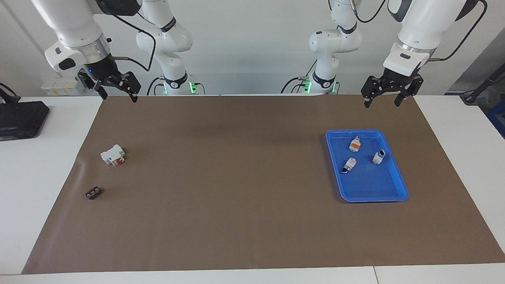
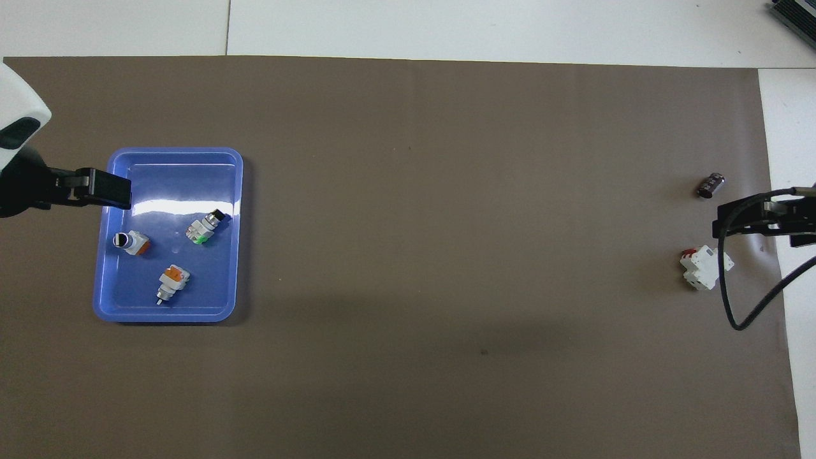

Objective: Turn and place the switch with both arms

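a blue tray (image 1: pixel 396 185) lies on the brown mat (image 1: pixel 236 177) toward the left arm's end of the table, and three small white pieces lie in it, apart from one another. the switch (image 2: pixel 205 230) is the one farthest from the robots of the three; the overhead view shows its green face and dark stem, while the facing view shows it only as a white piece with a dark end (image 1: pixel 348 165). beside it lie an orange-topped piece (image 2: pixel 172 282) nearest the robots and a black-ended piece (image 2: pixel 131 242) toward the tray's outer wall. toward the right arm's end sit a larger white block with a red part (image 1: pixel 113 155) and, farther from the robots, a small dark part (image 1: pixel 93 193). the left gripper (image 1: pixel 382 103) hangs with fingers spread high over the tray's end of the mat, about midway between its near and far sides. the right gripper (image 1: pixel 118 96) hangs likewise with fingers spread, over the mat at its own end. the whole middle of the mat between tray and block is bare, and the tray's walls are low.
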Available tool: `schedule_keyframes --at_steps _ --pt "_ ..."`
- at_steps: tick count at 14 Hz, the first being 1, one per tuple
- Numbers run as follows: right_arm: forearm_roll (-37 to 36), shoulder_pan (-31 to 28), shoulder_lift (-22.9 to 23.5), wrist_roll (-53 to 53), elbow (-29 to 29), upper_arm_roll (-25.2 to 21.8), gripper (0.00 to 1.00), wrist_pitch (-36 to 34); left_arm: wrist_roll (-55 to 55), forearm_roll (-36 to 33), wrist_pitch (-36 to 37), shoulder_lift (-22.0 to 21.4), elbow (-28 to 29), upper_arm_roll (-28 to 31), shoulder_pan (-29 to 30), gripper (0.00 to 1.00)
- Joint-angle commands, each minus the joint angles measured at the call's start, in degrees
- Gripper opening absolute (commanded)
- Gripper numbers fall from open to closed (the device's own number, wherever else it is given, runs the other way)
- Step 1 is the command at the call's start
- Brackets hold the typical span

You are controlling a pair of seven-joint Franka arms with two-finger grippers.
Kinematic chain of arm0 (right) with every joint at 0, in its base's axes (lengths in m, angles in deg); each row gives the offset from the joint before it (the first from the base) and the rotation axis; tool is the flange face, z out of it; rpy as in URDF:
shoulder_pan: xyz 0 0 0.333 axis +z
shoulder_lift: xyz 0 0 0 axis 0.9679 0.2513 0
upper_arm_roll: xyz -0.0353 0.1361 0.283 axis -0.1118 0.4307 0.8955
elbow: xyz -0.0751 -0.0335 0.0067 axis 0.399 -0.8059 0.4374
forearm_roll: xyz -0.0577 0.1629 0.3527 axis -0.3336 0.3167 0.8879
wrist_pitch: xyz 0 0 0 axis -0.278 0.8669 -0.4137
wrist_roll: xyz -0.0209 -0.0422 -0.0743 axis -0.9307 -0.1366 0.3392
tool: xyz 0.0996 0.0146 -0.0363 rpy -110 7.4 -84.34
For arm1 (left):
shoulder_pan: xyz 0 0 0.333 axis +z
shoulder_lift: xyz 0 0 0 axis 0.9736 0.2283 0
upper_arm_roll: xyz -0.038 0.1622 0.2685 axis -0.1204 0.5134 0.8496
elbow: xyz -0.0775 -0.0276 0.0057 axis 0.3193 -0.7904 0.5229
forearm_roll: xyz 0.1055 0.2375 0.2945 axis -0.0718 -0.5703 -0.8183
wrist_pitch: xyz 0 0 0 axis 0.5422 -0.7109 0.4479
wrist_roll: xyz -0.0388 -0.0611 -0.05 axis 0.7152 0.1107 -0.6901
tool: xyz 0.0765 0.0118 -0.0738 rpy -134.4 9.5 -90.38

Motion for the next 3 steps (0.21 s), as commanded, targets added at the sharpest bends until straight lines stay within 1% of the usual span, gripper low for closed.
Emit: schedule_keyframes --at_steps 1,3 --pt "0.16 -0.85 0.11 1.28 -0.23 0.66 1.0 -0.62 -0.14 0.54 -1.53 -1.73 2.25 0.2 -0.06 1.0" --pt "0.07 -0.85 0.11 1.28 -0.23 0.66 1.0 -0.62 -0.14 0.45 -1.53 -1.73 2.25 0.28 -0.06 1.0"
